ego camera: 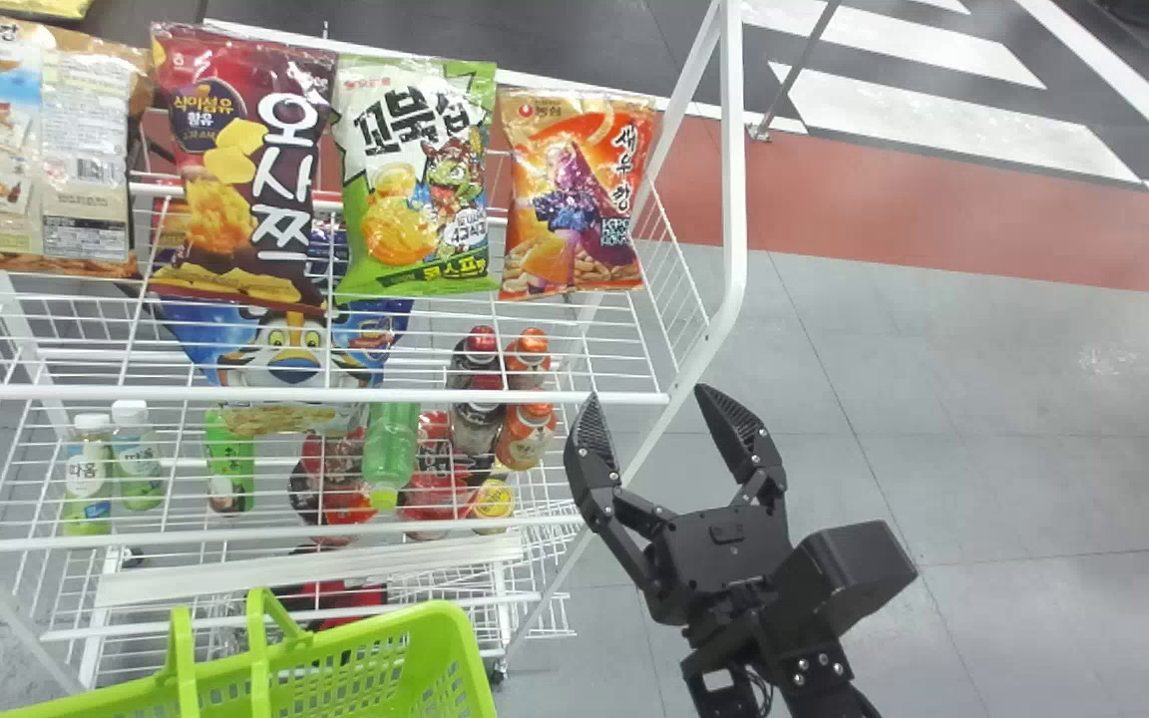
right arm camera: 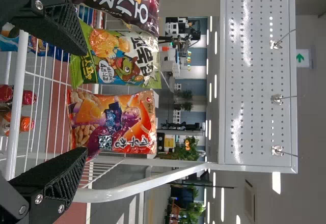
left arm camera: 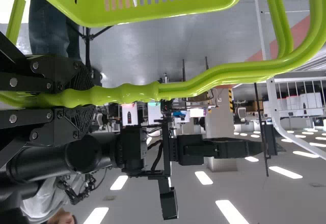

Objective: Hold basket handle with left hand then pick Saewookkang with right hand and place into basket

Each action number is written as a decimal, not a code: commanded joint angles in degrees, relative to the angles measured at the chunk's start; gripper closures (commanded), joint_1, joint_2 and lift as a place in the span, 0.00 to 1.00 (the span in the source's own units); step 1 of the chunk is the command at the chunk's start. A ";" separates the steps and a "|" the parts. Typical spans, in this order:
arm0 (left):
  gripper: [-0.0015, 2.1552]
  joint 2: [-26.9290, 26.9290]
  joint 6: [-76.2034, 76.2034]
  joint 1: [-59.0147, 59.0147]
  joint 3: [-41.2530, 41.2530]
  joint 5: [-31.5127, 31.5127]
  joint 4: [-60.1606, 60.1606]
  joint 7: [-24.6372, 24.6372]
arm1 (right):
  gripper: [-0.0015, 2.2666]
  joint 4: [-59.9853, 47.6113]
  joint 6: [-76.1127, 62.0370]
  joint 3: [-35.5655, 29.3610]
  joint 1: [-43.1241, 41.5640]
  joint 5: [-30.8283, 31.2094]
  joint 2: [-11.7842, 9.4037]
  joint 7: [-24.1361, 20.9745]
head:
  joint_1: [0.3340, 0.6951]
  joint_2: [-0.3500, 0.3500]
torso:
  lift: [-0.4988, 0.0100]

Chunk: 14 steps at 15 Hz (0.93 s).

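Observation:
My right gripper (ego camera: 649, 424) stands open in the head view, in front of the rack's right end and nearer than the Saewookkang (ego camera: 574, 194), an orange bag upright at the right end of the top shelf. From the right wrist, the Saewookkang (right arm camera: 114, 122) appears beyond the spread fingers of my right gripper (right arm camera: 84, 102), not touching them. The green basket (ego camera: 335, 668) is at the bottom left of the head view. In the left wrist view, my left gripper (left arm camera: 76, 99) is shut on the basket handle (left arm camera: 132, 92), with the basket (left arm camera: 153, 10) hanging from it.
A green snack bag (ego camera: 415, 179) stands just left of the Saewookkang, then a dark red bag (ego camera: 240, 170). The white wire rack (ego camera: 734, 199) has an upright frame at its right end and a front rail (ego camera: 435, 397). Bottles (ego camera: 390, 449) stand on the lower shelf.

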 commanded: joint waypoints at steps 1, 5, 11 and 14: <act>0.97 0.00 0.24 0.09 -0.02 0.00 0.00 -0.01 | 0.07 0.00 -0.06 -0.04 0.05 0.00 0.02 0.00 | 1.00 0.00 | 0.95; 0.97 0.00 0.24 0.26 0.07 0.00 -0.09 -0.18 | 0.07 -0.18 1.00 0.05 0.05 0.18 0.02 0.00 | 1.00 0.00 | 0.95; 0.97 0.09 0.24 0.35 0.07 0.00 -0.35 0.61 | 0.07 -0.18 1.52 0.14 -0.04 0.44 0.02 -1.49 | 1.00 0.00 | 0.95; 0.97 0.09 0.24 0.35 0.07 0.00 -0.35 0.70 | 0.07 -0.18 4.51 0.23 -1.10 0.62 0.02 -1.67 | 1.00 0.00 | 0.95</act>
